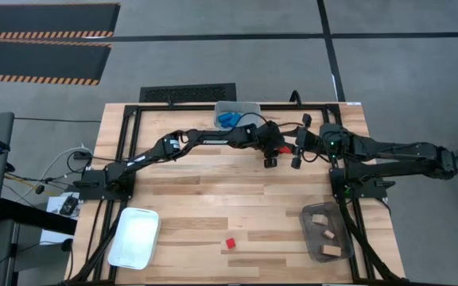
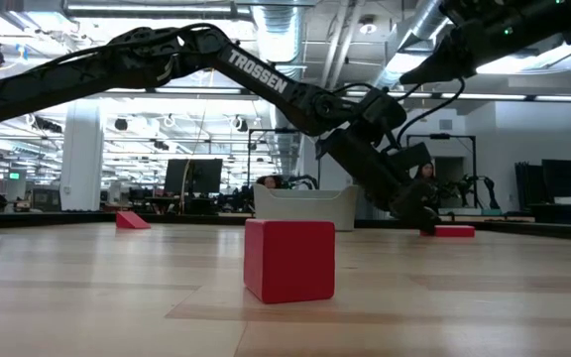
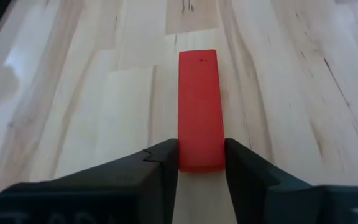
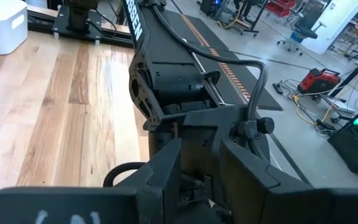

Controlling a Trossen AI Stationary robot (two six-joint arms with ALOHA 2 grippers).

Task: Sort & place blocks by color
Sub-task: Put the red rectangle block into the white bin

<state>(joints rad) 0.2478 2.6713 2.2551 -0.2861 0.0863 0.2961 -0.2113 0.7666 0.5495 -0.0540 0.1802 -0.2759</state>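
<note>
bright even overhead light, soft shadows, blurred background

A light wooden table (image 1: 213,191) made of planks is seen from above, and a black frame (image 1: 137,111) runs along its edges. A white bin (image 1: 134,237) is placed near the front left corner. A grey bin (image 1: 326,232) is placed at the front right. A clear bin (image 1: 237,114) stands at the back edge. Striped mats (image 1: 42,40) are laid on the grey floor behind.
</note>
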